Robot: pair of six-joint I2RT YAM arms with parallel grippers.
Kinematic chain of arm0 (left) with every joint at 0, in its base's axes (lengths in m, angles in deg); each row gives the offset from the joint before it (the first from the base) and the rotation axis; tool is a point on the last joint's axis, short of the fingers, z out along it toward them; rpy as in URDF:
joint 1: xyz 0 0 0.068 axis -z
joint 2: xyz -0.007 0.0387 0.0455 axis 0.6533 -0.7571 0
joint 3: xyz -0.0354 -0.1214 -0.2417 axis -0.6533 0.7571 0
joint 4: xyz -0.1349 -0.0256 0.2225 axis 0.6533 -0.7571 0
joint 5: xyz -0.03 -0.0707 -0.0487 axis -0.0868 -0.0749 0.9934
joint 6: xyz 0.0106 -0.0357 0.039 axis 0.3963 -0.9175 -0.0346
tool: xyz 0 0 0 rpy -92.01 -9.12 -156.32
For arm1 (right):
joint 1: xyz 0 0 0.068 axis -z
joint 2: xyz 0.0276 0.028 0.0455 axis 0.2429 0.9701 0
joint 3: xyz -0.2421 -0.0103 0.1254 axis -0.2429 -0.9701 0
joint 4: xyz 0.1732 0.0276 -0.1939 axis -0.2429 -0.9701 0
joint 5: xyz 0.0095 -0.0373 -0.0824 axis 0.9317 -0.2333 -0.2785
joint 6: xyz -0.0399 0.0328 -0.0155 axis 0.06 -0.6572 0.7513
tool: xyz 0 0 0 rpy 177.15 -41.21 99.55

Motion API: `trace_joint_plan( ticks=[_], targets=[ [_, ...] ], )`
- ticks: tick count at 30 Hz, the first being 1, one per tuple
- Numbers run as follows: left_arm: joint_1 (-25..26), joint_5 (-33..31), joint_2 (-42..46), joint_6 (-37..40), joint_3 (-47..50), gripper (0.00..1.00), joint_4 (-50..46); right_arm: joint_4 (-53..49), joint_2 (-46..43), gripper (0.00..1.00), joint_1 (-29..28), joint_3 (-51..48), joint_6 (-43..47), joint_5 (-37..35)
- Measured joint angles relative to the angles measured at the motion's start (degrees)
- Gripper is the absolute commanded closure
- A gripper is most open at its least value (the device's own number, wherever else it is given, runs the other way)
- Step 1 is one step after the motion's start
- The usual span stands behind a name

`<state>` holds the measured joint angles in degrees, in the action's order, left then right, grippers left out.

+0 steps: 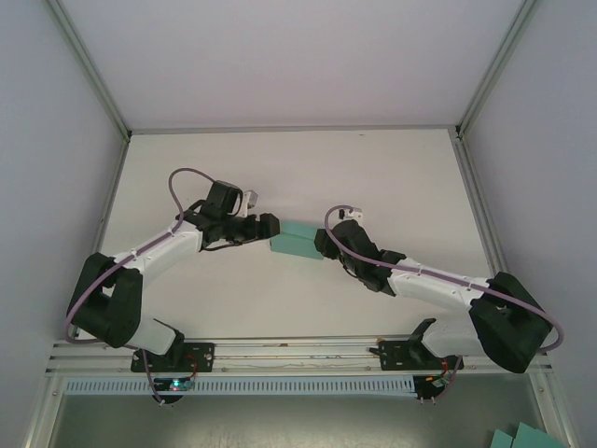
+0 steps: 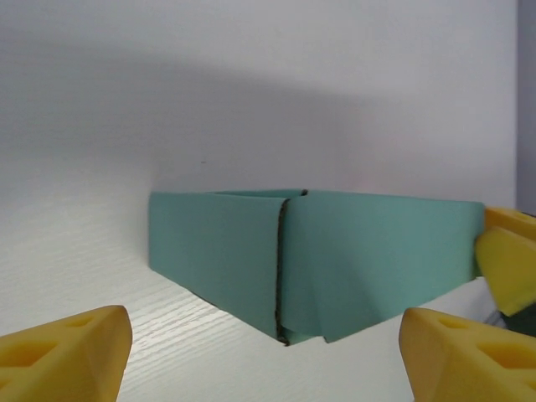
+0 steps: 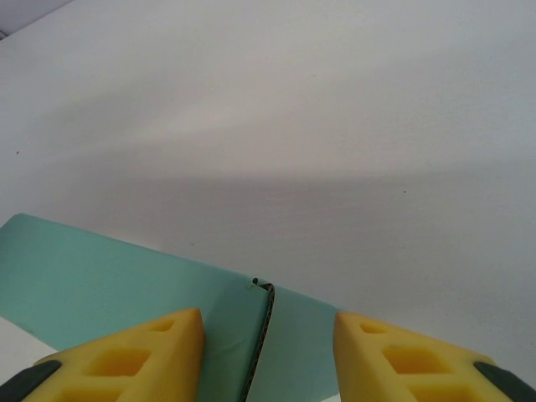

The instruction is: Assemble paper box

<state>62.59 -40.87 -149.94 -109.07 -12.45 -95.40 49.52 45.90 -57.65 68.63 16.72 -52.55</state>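
- The paper box [image 1: 297, 242] is held up above the middle of the white surface [image 1: 280, 159], between the two arms.
- It is teal-green and is folded into a low rectangular shape. A dark seam [image 2: 280, 268] runs down the wall that faces the left wrist camera.
- The left fingers [image 2: 67, 356] are yellow and stand wide apart. The box is in front of them and they do not touch it.
- In the top view they are just beside the left end of the box.
- The right fingers [image 3: 126, 360] are also apart, one on each side of the seam, with teal card between them.
- In the left wrist view, one right finger touches the far end of the box. I cannot tell if the pair really presses the card.
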Motion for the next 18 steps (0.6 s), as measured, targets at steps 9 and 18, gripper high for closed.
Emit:
trace_joint_plan(
  ticks=[9, 18],
  targets=[
    [-2.6, 2.8, -3.2, -2.5, -1.3, 0.43, 3.6, 2.2, 1.6, 0.58, 0.1, 0.3, 0.4, 0.0],
    [-4.7, 9.6, -8.1, -4.5, 0.7, 0.89, 14.2, 6.5, 1.4, 0.64, 1.4, -2.1, 0.2, 2.7]
  ],
)
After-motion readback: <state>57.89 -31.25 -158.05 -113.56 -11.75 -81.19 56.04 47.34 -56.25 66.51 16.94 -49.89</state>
